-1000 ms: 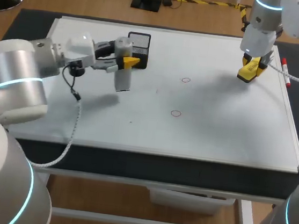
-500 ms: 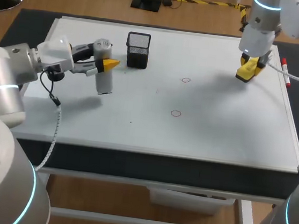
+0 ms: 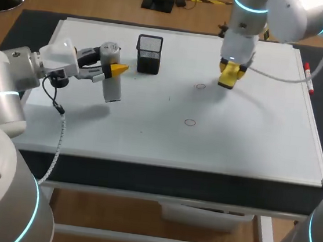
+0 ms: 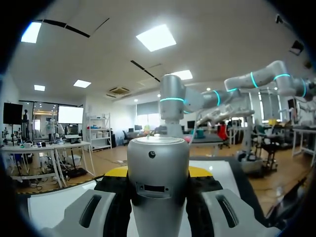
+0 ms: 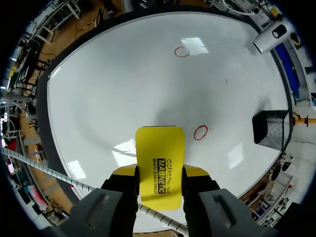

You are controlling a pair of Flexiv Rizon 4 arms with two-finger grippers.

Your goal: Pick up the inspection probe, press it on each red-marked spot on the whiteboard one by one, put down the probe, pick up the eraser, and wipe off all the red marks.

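Eraser (image 5: 159,159), yellow with black lettering, is clamped in the right fingers (image 5: 123,172); the left fingers (image 4: 112,196) clamp the silver cylindrical probe (image 4: 158,170).

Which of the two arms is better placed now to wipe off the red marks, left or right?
Right, probably. The right gripper is shut on the yellow eraser, just beside one red circle. The left gripper holds the probe, off near the mesh cup, farther from it.

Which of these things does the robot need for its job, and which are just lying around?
For the job: probe, eraser, red marks, whiteboard.
Just lying about: black mesh cup, red marker.
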